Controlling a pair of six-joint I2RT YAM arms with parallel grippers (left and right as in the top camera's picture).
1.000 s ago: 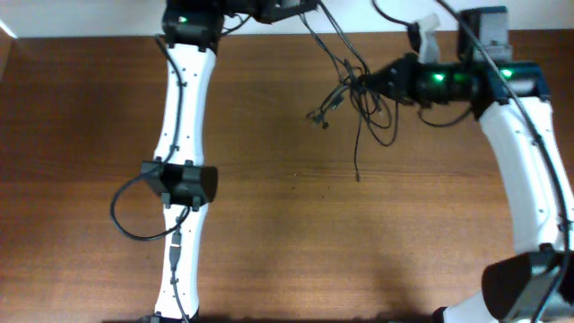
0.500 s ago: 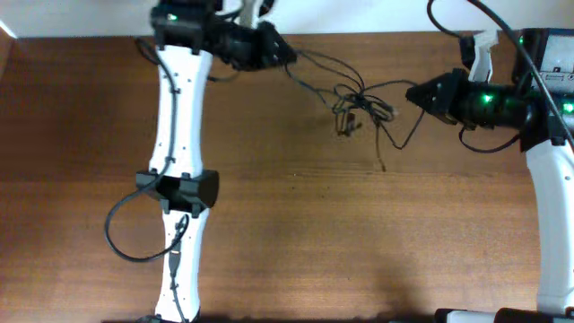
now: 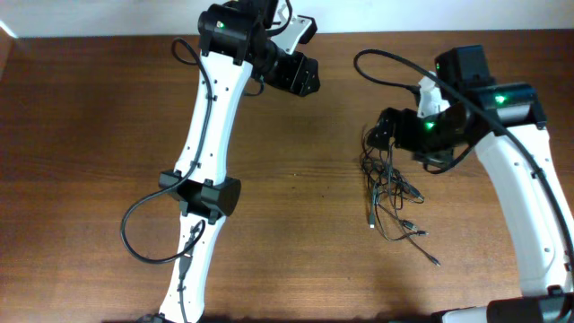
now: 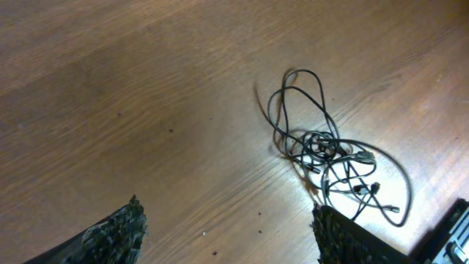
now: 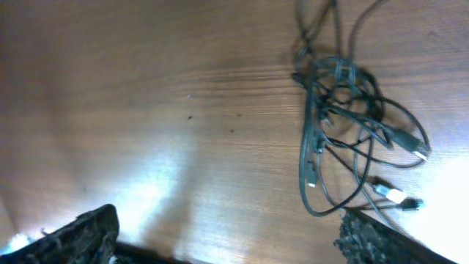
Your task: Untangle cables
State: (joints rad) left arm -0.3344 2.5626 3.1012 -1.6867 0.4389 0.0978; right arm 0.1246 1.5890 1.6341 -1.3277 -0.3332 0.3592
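cables (image 4: 322, 147): knotted heap on desk (image 3: 90, 179) | right gripper (image 3: 386, 133): spread, empty, just beside cables | left gripper (image 3: 303, 79): spread, empty, well apart from cables | next: pinch one loose end, draw slowly outward

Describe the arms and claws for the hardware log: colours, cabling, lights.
Both arms match: left arm and right arm have white tubular links with black joint housings, green LEDs lit on the housings, and loose black cables looping outside. Left claw and right claw have dark, rough-textured fingers. No readable markings.
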